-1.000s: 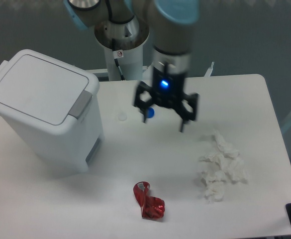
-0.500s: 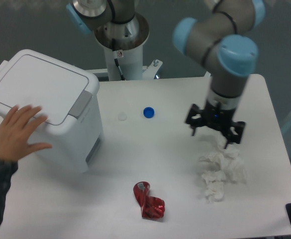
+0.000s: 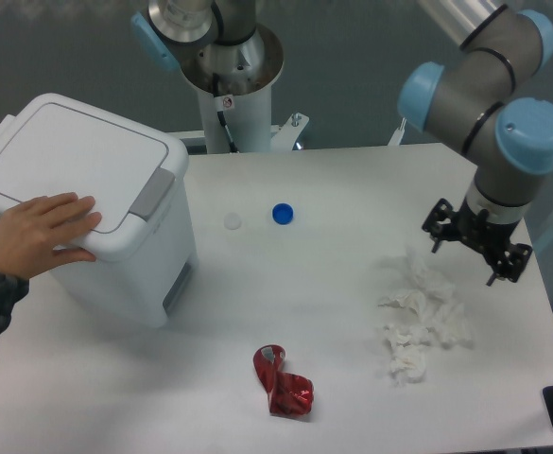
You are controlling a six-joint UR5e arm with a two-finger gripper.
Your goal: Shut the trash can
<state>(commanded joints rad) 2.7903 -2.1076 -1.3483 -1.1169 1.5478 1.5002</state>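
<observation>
Big white table [image 3: 352,312] takes up most of the shot; the trash can [image 3: 87,218] sits at its left end, lid down; a person's hand [image 3: 40,235] rests flat on the lid's front edge, fingers spread; the gripper [image 3: 475,253] hangs over the right side with jaws apart, holding nothing, just above some crumpled tissues [image 3: 420,317]; red wrapper [image 3: 282,381] near the front; blue cap [image 3: 282,214] mid-table; grey wall behind.
</observation>
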